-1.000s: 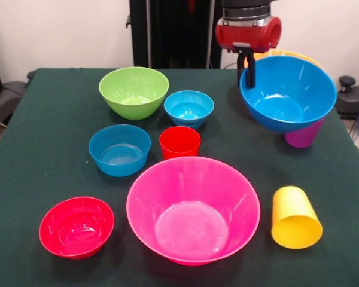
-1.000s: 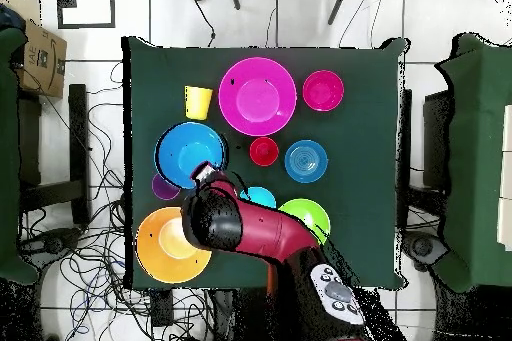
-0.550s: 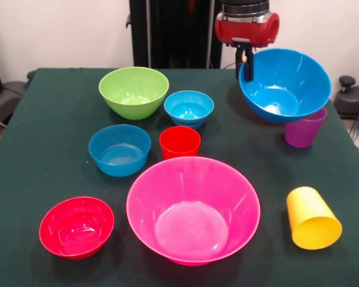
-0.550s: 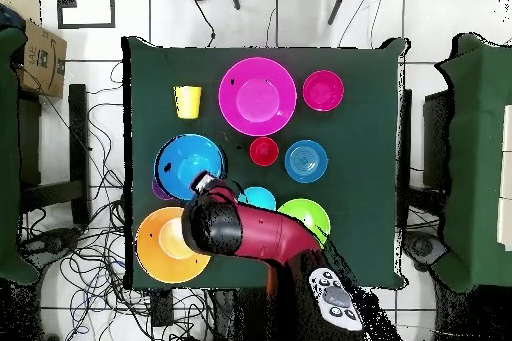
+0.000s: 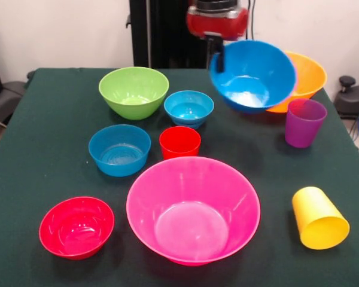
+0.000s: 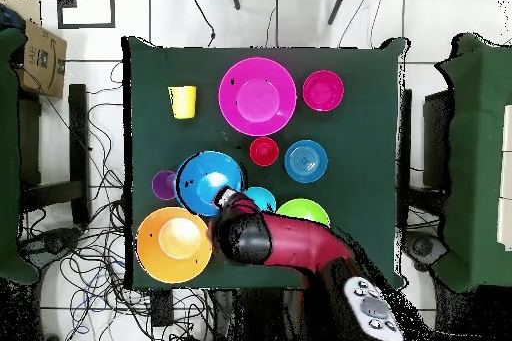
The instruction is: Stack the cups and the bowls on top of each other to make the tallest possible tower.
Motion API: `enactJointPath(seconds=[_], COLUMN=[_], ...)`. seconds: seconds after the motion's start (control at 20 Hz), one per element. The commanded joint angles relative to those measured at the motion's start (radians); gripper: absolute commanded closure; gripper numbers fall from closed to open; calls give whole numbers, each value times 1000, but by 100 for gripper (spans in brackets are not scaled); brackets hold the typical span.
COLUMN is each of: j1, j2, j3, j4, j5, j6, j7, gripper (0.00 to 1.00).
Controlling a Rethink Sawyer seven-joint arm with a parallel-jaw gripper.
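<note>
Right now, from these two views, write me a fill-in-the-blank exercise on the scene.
1. The gripper holds a large ____ bowl by its rim, off the table.
2. The yellow cup lies on its ____.
3. The purple cup stands ____.
4. The red cup sits just behind the ____ bowl.

Missing words: blue; side; upright; pink

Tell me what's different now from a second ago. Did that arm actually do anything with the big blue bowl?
Yes. The end effector, gripping the big blue bowl by its rim, carried it away from the purple cup and leftward in the front view, uncovering the orange bowl. The yellow cup, on its side, rolled toward the table's edge. The pink bowl, green bowl and other dishes stayed put.
</note>
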Motion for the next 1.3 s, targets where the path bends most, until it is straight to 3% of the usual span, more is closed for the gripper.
enactJointPath(seconds=[0.05, 0.3, 0.65, 1.05, 1.3], j1=[-203, -262, -363, -472, -527], j2=[-15, -34, -82, -50, 10], j3=[139, 150, 249, 392, 429], j4=[98, 74, 88, 186, 196], j5=[-189, -298, -356, -465, -550], j6=[67, 86, 183, 204, 229], j7=[-210, -209, -240, -299, -309], gripper=[100, 100, 100, 100, 100])
